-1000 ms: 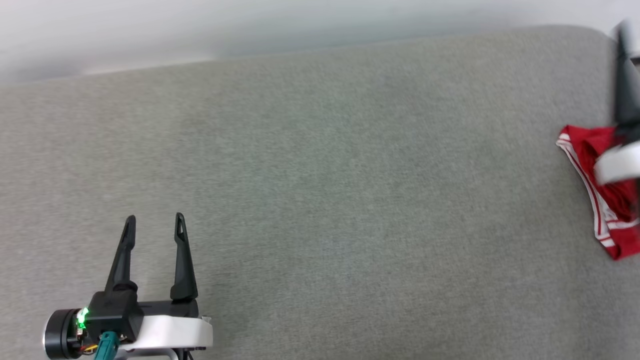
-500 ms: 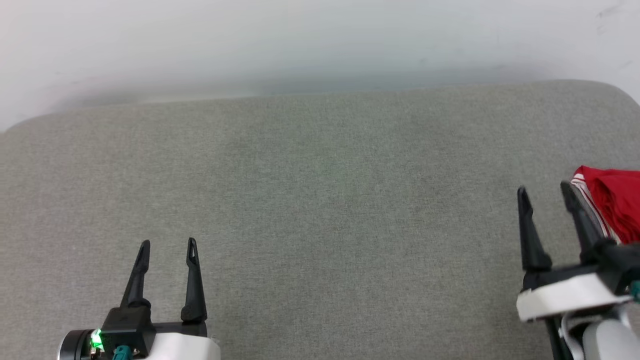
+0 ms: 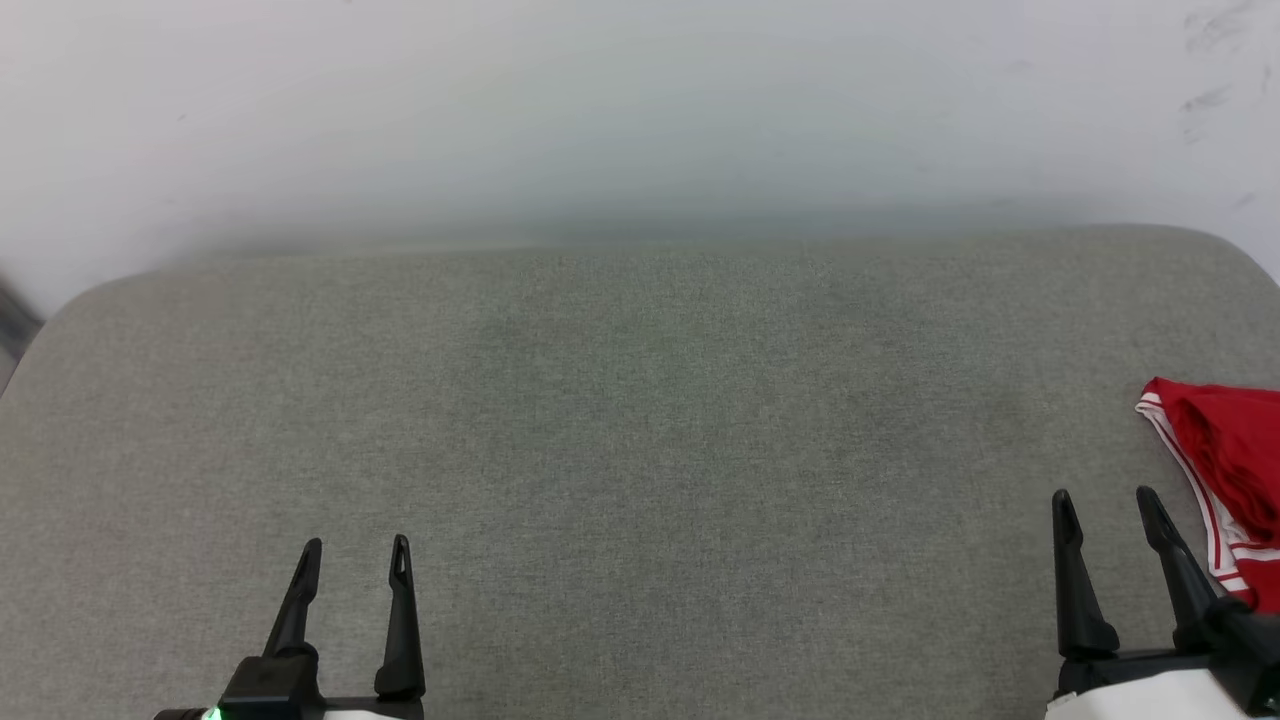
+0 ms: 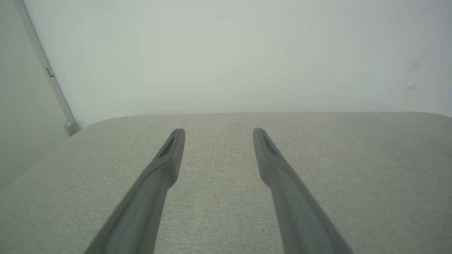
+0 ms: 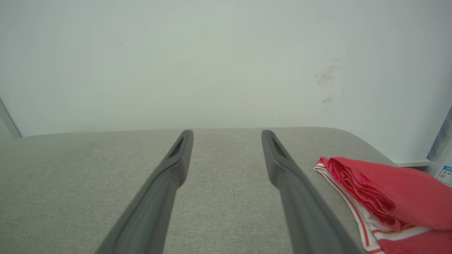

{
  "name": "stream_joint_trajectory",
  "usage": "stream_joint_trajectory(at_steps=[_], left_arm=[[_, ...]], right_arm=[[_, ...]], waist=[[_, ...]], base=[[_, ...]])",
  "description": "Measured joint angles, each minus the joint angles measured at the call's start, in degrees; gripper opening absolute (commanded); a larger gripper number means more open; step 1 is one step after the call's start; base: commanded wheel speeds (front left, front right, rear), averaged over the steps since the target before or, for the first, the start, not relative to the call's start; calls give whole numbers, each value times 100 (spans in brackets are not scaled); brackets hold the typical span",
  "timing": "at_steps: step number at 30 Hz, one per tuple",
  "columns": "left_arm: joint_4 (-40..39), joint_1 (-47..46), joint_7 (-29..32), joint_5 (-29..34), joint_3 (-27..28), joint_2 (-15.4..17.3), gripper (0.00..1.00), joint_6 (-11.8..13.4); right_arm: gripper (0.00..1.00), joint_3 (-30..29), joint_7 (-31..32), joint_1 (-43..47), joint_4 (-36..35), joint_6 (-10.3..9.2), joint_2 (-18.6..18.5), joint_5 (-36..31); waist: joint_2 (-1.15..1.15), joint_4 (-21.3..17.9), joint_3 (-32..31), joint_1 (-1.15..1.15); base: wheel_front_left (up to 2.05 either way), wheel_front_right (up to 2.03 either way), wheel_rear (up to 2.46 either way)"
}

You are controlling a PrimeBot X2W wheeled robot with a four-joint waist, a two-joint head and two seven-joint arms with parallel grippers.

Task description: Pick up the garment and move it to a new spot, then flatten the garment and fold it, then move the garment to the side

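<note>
The garment lies folded at the far right edge of the grey cushioned surface, red with white and red striped trim; the right wrist view has the garment at its lower right. My right gripper stands open just left of it, apart from the cloth, with nothing between its fingers. In its own view the right gripper points at the wall. My left gripper is open and empty at the lower left; the left gripper hovers over bare cushion.
A pale wall rises directly behind the surface. The cushion's rounded corners fall away at far left and far right. A small labelled item sits beyond the right end.
The head camera has tilted and turned, so the whole picture shifted. The right gripper has drawn back from over the garment to beside it. Both grippers stay open.
</note>
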Motion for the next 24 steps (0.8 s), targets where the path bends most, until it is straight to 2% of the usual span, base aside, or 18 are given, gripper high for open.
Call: stream_joint_trajectory(at_steps=[11, 12, 18, 24], left_arm=[[19, 103, 0, -18, -23, -1, 100, -88], [22, 104, 0, -16, -26, -1, 0, -90], [297, 166, 29, -27, -53, -9, 0, -91], [379, 159, 141, -727, -53, 4, 0, -134]], right_arm=[[100, -60, 0, 329, -141, 0, 36, 62], [0, -58, 0, 333, -141, 0, 36, 70], [0, -36, 8, 360, 133, 0, 43, 111], [0, -5, 149, 363, 241, 0, 41, 748]], waist=[[0, -13, -103, 0], [0, -12, -105, 0], [0, -12, -107, 0], [0, -10, -105, 1]], base=[[0, 0, 0], [0, 0, 0], [0, 0, 0], [0, 0, 0]])
